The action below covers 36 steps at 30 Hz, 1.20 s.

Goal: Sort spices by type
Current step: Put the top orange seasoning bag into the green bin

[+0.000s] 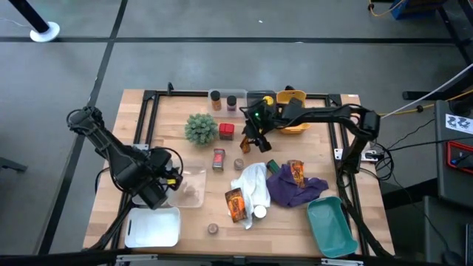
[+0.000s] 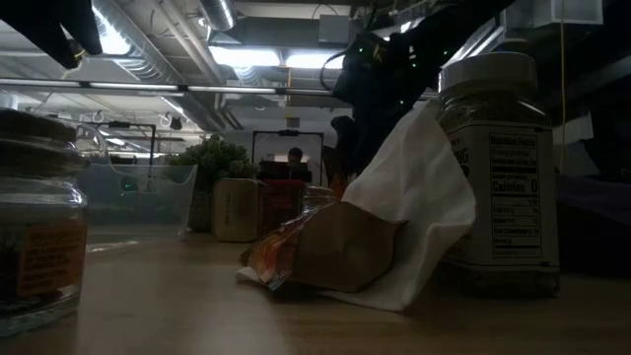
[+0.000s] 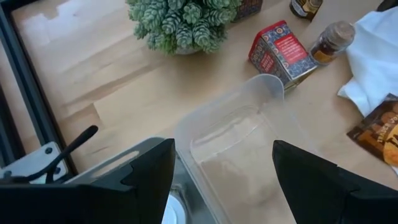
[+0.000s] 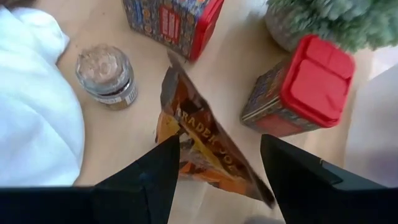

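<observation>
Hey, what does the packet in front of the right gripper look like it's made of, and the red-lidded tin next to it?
The packet, in front of the right gripper, looks like thin printed foil or plastic film: it is creased, glossy and orange-brown. The red-lidded tin seems to be printed metal with a smooth plastic-looking lid, judging by its rigid square shape, though card cannot be ruled out.

Spiky green ball plant (image 1: 200,128) stands upper centre of the high view, on the wooden table (image 1: 170,118). White cloth (image 1: 253,186) lies lower centre, touching the purple cloth (image 1: 294,186) to its right. Teal tray (image 1: 330,225) sits at lower right, white tray (image 1: 153,226) at lower left. Clear plastic container (image 1: 191,185) rests just above the white tray. Yellow bin (image 1: 295,120) sits at upper right of centre.
</observation>
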{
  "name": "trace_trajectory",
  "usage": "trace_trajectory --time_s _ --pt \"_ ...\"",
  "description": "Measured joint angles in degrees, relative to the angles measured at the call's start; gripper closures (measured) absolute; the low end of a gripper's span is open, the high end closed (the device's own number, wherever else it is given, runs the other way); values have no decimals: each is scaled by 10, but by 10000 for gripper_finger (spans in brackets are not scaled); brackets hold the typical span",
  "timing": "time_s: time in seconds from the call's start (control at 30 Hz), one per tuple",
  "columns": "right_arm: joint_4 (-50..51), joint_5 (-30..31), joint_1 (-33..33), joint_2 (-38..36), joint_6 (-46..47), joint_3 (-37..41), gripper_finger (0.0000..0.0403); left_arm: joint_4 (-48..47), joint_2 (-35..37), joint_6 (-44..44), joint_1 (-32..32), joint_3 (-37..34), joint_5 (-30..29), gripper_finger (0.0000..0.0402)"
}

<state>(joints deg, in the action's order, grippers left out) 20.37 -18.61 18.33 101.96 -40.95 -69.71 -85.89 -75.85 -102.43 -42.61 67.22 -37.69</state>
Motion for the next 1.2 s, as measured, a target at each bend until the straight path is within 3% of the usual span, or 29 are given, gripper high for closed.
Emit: trace_trajectory --time_s 0.23,0.37,0.73,0.9,1.0,1.2 --pt "2 -1 0 22 1 0 179 1 0 25 19 0 0 149" --pt "2 -5 0 23 1 0 203 9 0 50 32 0 -1 149" --pt "28 -12 0 23 8 0 389 90 0 177 83 0 -4 149" --pt "41 -14 0 22 42 0 377 88 0 226 110 0 -18 149" --pt "48 -8 0 16 51 0 391 88 0 252 126 0 -42 149" --pt "141 13 0 -8 73 -44 389 90 0 311 165 0 -64 149"
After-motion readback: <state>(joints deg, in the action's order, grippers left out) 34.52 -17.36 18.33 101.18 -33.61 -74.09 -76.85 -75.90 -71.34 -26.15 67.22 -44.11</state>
